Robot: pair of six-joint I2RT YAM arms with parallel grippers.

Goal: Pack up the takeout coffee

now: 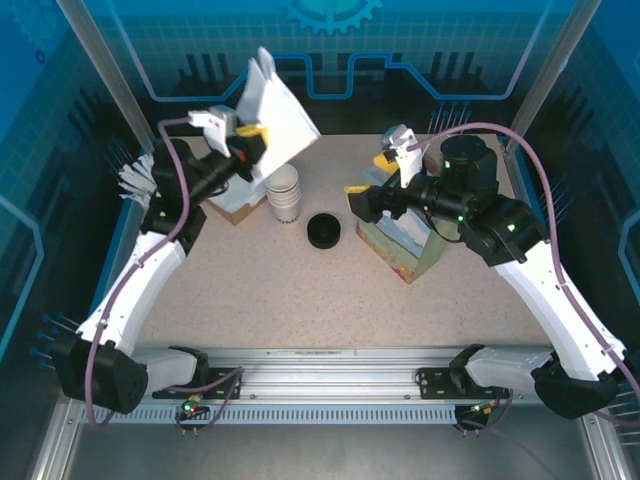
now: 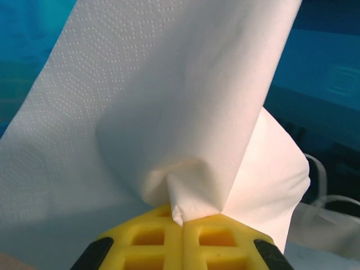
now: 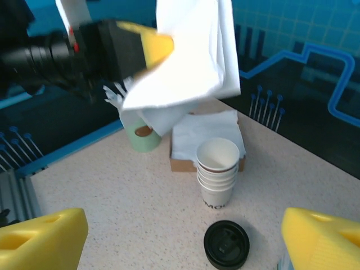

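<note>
Where the coffee stands cannot be told from these views. On the table [image 1: 300,300] a black lid [image 1: 323,230] [image 3: 226,243] lies alone near the middle. A stack of white cups [image 1: 285,195] [image 3: 218,174] stands close by at its 11 o'clock, and a printed paper bag [image 1: 405,250] stands at its 3 o'clock. At 9 o'clock of the cups sits a brown box [image 1: 235,208] [image 3: 180,163] of napkins, with a green cup [image 3: 143,138] of white utensils just beyond it.

The left gripper [image 2: 183,222] [image 1: 255,135] hangs in the air above the box. Its yellow fingers are pressed together on a pinched corner of a white napkin [image 2: 169,112] [image 1: 280,115] [image 3: 185,62], which fans out loose from the grip.

The right gripper [image 3: 183,239] hovers over the bag's 12 o'clock side and faces the lid and cups. Its jaws are spread wide with nothing between them.
</note>
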